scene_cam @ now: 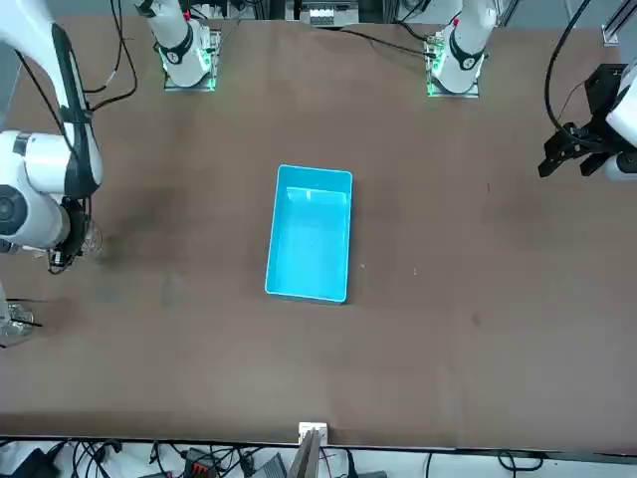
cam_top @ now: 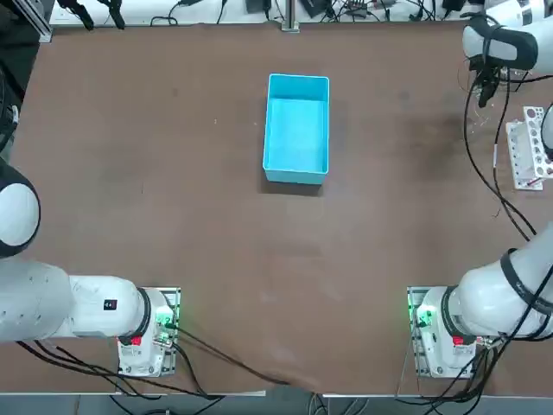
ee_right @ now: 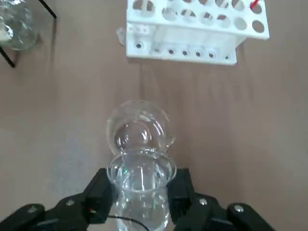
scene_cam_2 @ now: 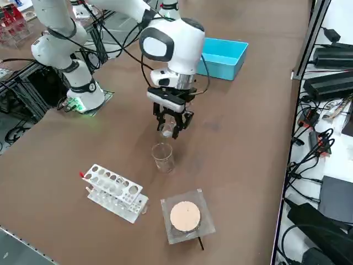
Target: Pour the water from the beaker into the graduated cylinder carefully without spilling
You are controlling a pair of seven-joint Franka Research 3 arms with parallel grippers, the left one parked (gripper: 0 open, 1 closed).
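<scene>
- Table (scene_cam_2: 248, 143): a wide brown top. All the glassware stands in one corner on the robot's right.
- Blue tray (cam_top: 297, 130): sits empty at mid-table, well apart from the work. It lies at about 9 o'clock from the glassware in the overhead view.
- White rack (scene_cam_2: 115, 193): full of round holes. In the side view it rests at about 8 o'clock from the cylinder.
- Square wire gauze (scene_cam_2: 205, 221): carries a round tan disc (scene_cam_2: 184, 216). In the side view it sits at about 5 o'clock from the cylinder.
- Right gripper (scene_cam_2: 170, 132): points down at a slant over that corner. Its fingers (ee_right: 98, 195) are pinched on either side of the beaker.
- Beaker (ee_right: 139, 192): gripped by its sides with its rim up. Water is plainly visible inside. It appears to hang a little above the table.
- Cylinder (scene_cam_2: 162, 158): stands upright on the table with nothing holding it. In the side view it is just beside the beaker, at about 6 o'clock from it. I cannot tell whether any water is in it.
- Progress, as a judgement:
  - The grip is made and the beaker is next to the cylinder.
  - Pouring looks hardly begun, if at all.
  - Left to do: line the beaker's lip over the mouth, tip slowly, then set the beaker down.
  - No spill shows on the table.
</scene>
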